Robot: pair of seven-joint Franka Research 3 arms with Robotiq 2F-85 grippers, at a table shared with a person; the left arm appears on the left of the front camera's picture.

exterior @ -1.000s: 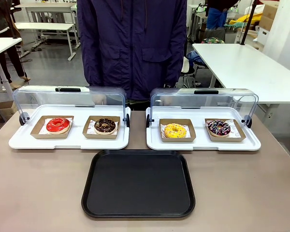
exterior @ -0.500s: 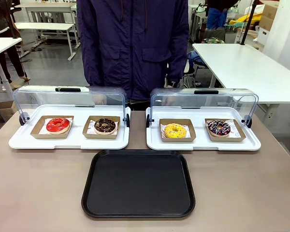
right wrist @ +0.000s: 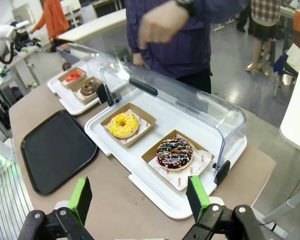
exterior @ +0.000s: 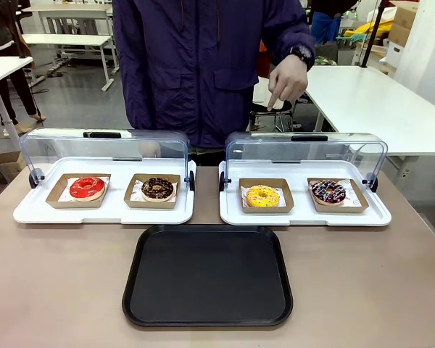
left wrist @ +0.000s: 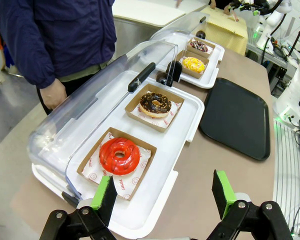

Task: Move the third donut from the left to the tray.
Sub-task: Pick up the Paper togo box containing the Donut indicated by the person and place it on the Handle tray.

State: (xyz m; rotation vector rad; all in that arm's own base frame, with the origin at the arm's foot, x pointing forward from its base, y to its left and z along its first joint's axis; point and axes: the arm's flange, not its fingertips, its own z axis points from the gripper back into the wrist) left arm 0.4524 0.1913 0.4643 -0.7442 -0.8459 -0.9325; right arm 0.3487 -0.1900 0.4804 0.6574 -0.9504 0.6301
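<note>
**Item, task object:** yellow donut [exterior: 262, 196], third from the left in the row of four. I log it seated in its brown cardboard holder [exterior: 284, 206] on the right-hand white tray [exterior: 304, 217], with the clear lid [exterior: 304, 148] swung back behind it. A sprinkled chocolate donut [exterior: 328, 191] sits just beside it.

**Item, destination:** black tray [exterior: 206, 275]. It lies flat on the tabletop [exterior: 58, 290], on my side of both white trays, and carries nothing.

**Item, left claw [left wrist: 164, 179]:** released, pads wide apart, nothing between them. It hangs high on my side, short of the other white tray, well away from the red donut [left wrist: 119, 155].

**Item, right claw [right wrist: 139, 181]:** released and empty, held high on my side, short of the right-hand white tray. The yellow donut lies ahead of it, well apart.

**Item, person's hand [exterior: 286, 80]:** raised above the lid, index finger pointing down. I take it as indicating the yellow donut.

**Status:** by my reading, no part of the move is done. The donut is untouched and neither claw is near contact. Left to do are the reach, the grasp on the holder or donut, the lift clear of the white tray, the carry, and the set-down on the black tray.
</note>
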